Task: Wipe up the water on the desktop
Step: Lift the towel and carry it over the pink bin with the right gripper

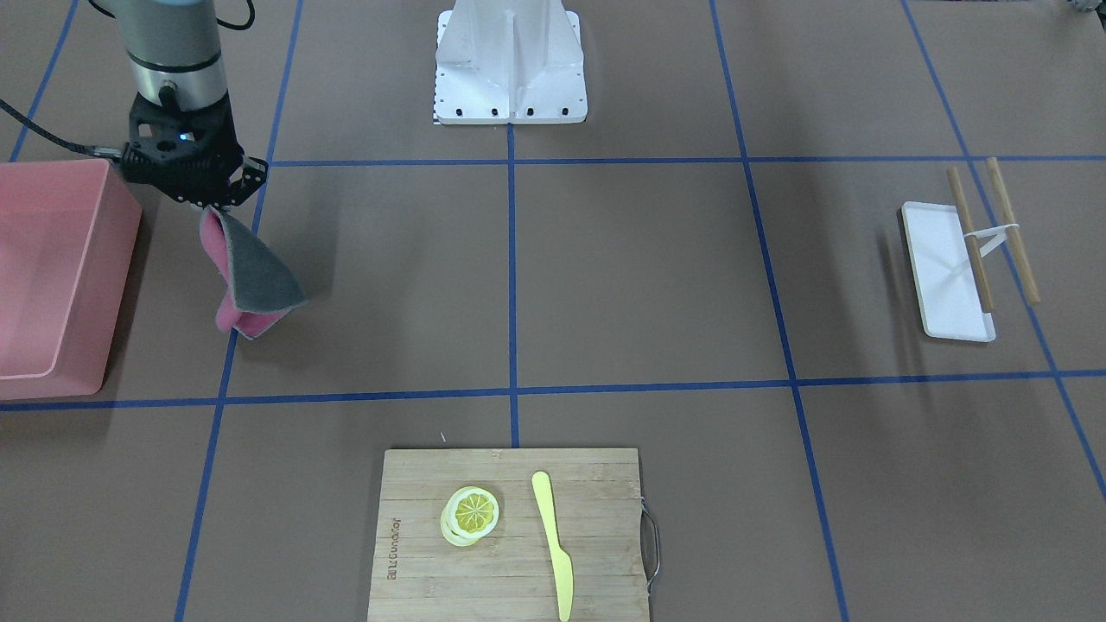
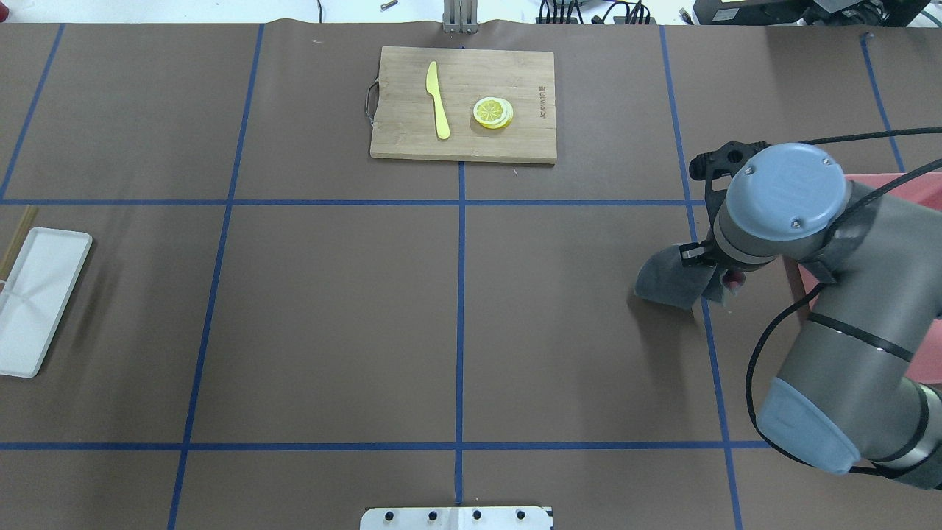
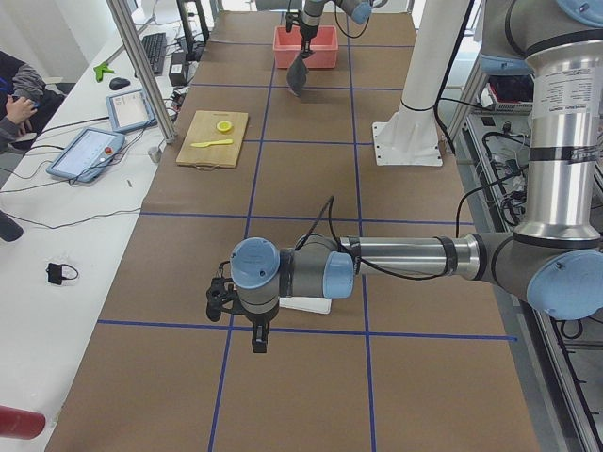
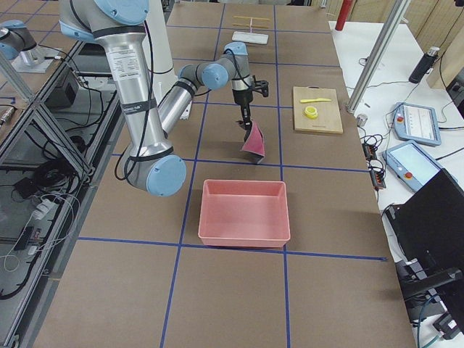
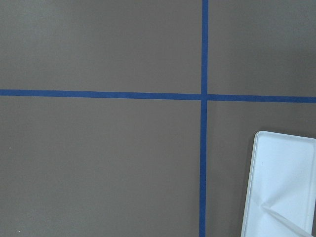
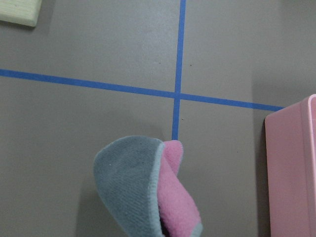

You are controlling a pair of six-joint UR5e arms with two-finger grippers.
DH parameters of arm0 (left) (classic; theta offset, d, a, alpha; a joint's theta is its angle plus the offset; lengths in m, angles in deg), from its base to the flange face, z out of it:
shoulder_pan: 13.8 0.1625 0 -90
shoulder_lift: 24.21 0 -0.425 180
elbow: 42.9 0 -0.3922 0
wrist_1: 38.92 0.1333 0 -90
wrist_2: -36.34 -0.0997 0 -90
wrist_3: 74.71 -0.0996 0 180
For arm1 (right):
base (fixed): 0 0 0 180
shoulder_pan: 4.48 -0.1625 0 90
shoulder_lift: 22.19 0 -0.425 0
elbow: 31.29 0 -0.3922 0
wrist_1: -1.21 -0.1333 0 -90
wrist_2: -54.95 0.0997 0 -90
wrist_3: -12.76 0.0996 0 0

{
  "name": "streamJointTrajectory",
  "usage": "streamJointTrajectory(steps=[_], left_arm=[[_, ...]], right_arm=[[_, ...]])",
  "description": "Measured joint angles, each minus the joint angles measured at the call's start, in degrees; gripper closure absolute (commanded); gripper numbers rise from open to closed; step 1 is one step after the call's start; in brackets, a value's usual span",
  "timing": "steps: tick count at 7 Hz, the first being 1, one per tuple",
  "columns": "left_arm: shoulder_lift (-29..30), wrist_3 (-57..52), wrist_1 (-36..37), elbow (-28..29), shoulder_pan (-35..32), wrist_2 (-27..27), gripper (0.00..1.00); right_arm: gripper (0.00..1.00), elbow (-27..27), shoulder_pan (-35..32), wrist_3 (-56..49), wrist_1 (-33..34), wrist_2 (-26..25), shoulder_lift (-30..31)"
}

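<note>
The brown desktop (image 1: 639, 276) carries a grid of blue tape lines; I see no water on it. My right gripper (image 1: 210, 206) is shut on the top of a folded cloth (image 1: 251, 285), grey on one side and pink on the other. The cloth hangs down beside the pink bin, with its lower end at or just above the desktop. It also shows in the overhead view (image 2: 670, 280) and the right wrist view (image 6: 148, 187). My left gripper (image 3: 259, 339) shows only in the exterior left view, above the desktop next to the white tray; I cannot tell whether it is open or shut.
A pink bin (image 1: 52, 276) stands just beside the cloth. A bamboo cutting board (image 1: 605, 518) holds lemon slices (image 1: 471, 514) and a yellow knife (image 1: 553, 544). A white tray (image 1: 946, 268) with chopsticks (image 1: 972, 238) lies at the far side. A white bracket (image 1: 510, 65) stands at the middle of the table's edge.
</note>
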Motion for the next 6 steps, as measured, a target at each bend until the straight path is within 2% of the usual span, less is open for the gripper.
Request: streamJointTrajectory(steps=[3, 6], left_arm=[[0.0, -0.16, -0.07, 0.09, 0.0, 0.0, 0.02], [0.0, -0.24, -0.07, 0.16, 0.0, 0.0, 0.02]], right_arm=[[1.0, -5.21, -12.33, -15.93, 7.75, 7.74, 1.17], [1.0, -5.28, -28.7, -41.04, 10.98, 16.68, 7.98]])
